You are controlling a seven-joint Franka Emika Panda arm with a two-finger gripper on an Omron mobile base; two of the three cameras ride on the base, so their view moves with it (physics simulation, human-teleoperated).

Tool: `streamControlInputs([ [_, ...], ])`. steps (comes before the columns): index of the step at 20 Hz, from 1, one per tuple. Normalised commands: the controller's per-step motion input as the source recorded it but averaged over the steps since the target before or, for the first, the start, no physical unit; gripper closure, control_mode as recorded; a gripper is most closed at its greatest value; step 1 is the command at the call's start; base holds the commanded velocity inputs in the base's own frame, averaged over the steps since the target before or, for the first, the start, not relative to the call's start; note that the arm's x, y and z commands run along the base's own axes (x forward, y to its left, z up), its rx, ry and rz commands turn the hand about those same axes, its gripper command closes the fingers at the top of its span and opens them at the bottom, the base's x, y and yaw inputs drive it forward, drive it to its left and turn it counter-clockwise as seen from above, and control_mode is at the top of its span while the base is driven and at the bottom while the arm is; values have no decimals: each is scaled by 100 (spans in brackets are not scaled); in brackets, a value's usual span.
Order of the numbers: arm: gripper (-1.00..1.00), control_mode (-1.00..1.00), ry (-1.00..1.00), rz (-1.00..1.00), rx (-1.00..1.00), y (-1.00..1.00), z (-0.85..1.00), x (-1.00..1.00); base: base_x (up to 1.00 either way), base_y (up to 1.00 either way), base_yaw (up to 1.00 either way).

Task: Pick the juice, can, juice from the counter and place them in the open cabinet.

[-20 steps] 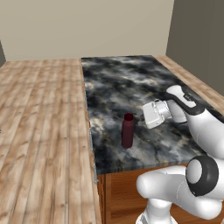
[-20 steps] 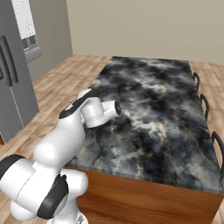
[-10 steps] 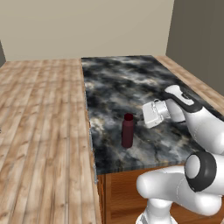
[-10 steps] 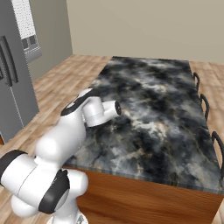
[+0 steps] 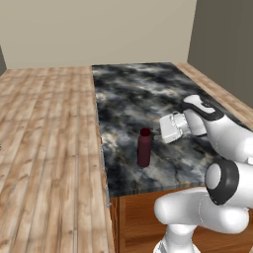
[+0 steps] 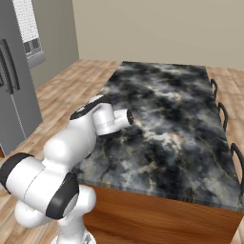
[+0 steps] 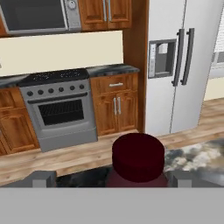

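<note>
Dark maroon bottle [image 5: 144, 147] is standing upright on the counter [image 5: 133, 94], close to the near-left edge of the marbled black, grey and white stone slab, so that's where the juice sits right now. The gripper [image 5: 170, 128] is hanging just beside it, a bit to the right and slightly above the cap, not touching the bottle as far as I can tell from the left base view. In the hand view the bottle's round maroon cap [image 7: 138, 156] sits dead centre at the bottom, between the two small grey fingertips [image 7: 40, 178], which are spread wide with nothing between them but the bottle top further ahead, so the jaws are wide open and nothing is held. From the right base view the white hand points out over the counter's near-left part, and the arm covers the bottle from that side. Past the counter the hand view looks at a steel stove [image 7: 61, 109] with brown wooden cabinets around it, a microwave [image 7: 39, 16] above, and a big grey fridge [image 7: 183, 65] to the right, over a wood plank floor [image 5: 44, 148].
</note>
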Motion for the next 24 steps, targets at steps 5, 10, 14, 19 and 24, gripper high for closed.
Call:
streamControlInputs([
  [5,-100,-100,0,0,0,0,-14,19,0,0,0],
  [10,-100,-100,0,0,0,2,-12,18,0,0,0],
  [14,-100,-100,0,0,0,2,-7,9,0,0,0],
  [19,-100,-100,0,0,0,5,-2,-2,0,0,0],
  [24,-100,-100,0,0,0,8,0,-8,0,0,0],
])
